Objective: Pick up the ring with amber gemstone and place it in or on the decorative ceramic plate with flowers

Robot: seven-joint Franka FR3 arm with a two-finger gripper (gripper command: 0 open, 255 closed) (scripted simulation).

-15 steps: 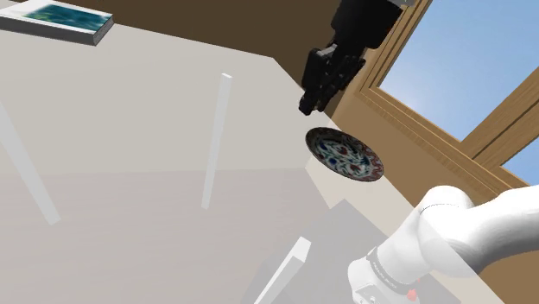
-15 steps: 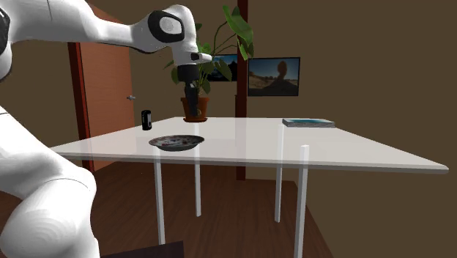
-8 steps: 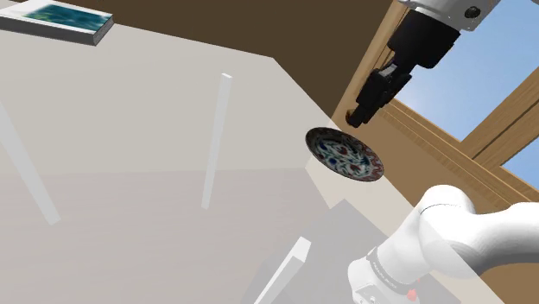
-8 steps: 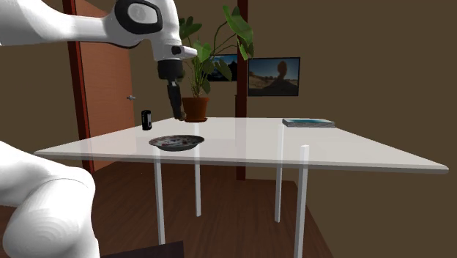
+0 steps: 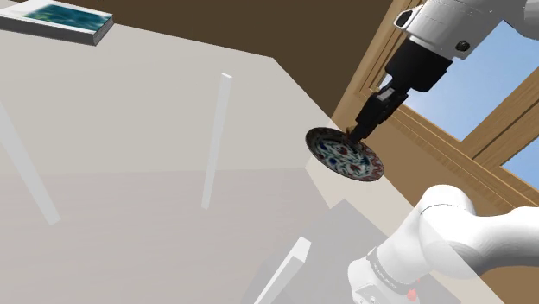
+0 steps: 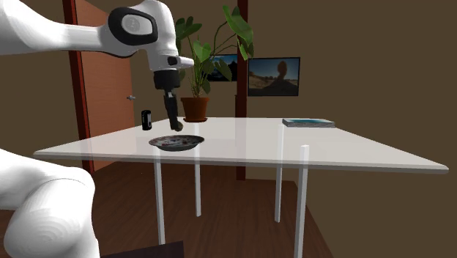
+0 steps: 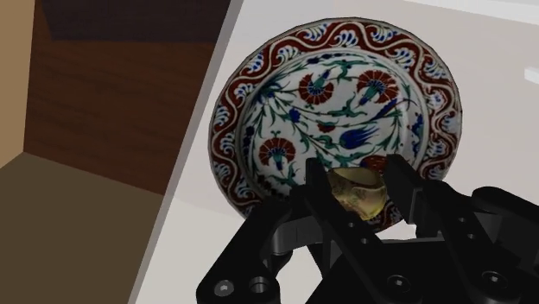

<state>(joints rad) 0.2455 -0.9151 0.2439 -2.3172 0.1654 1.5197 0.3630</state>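
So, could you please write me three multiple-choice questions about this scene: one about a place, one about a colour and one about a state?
1. Where does the plate stand?
A. on the floor
B. near the edge of the table
C. on a chair

2. What colour is the ring?
A. blue
B. green
C. yellowish amber

3. What is the state of the gripper?
A. shut on the ring
B. open, holding nothing
C. shut on nothing

Answers:
1 B: in the wrist view the table's edge runs just beside the plate's rim.
2 C: the piece between the fingers shows yellowish.
3 A: both fingers clasp the ring over the plate.
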